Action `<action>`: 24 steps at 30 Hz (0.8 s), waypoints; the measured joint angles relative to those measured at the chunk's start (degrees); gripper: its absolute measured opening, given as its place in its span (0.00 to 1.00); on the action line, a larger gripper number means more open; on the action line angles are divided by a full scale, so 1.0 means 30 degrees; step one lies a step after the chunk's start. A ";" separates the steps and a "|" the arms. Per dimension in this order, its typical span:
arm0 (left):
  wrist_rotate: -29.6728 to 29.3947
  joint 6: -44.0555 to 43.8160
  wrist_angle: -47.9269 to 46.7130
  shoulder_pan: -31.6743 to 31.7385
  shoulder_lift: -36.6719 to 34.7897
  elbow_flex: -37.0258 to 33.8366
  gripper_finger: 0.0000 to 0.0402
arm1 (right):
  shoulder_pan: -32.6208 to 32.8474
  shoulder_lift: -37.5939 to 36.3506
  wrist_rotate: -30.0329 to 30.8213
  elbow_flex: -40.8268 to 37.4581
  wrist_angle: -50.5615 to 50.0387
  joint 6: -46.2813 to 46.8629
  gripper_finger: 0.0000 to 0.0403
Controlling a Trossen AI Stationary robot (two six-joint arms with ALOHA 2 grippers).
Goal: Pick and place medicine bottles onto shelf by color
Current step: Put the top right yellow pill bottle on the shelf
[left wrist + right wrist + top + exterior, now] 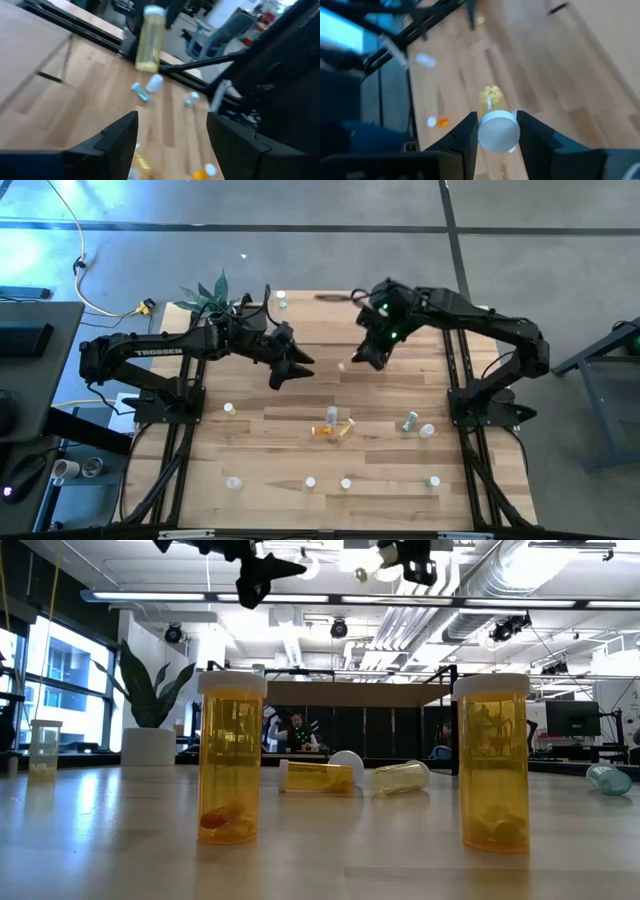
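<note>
**Right gripper holds yellow bottle aloft; left gripper spread and empty**

Right gripper (494, 134): fingers pinching a yellow bottle (492, 102) just below its white cap (498, 131); pale pills visible inside. In the high view this gripper (362, 358) hangs over the far middle of the counter (260, 445), bottle tip (342, 366) showing beside it.

Left gripper (172, 140): fingers spread apart, nothing between them. High view puts it (297, 370) near counter centre, just left of the right gripper, apart from it.

Shelf: cannot make it out in any view.

Remaining bottles: a cluster of orange and yellow ones (333, 426) lying mid-counter; a green one (409, 421) and a pale one (427, 431) lying toward the right; several upright along the near edge (345, 482). Low view: two amber bottles (230, 758) standing nearest the camera.
</note>
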 joint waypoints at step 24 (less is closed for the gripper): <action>0.4174 -0.3038 -0.0034 -0.1976 0.0000 0.0000 0.57 | 0.4891 0.2296 -0.0063 0.0000 0.6826 0.0028 0.27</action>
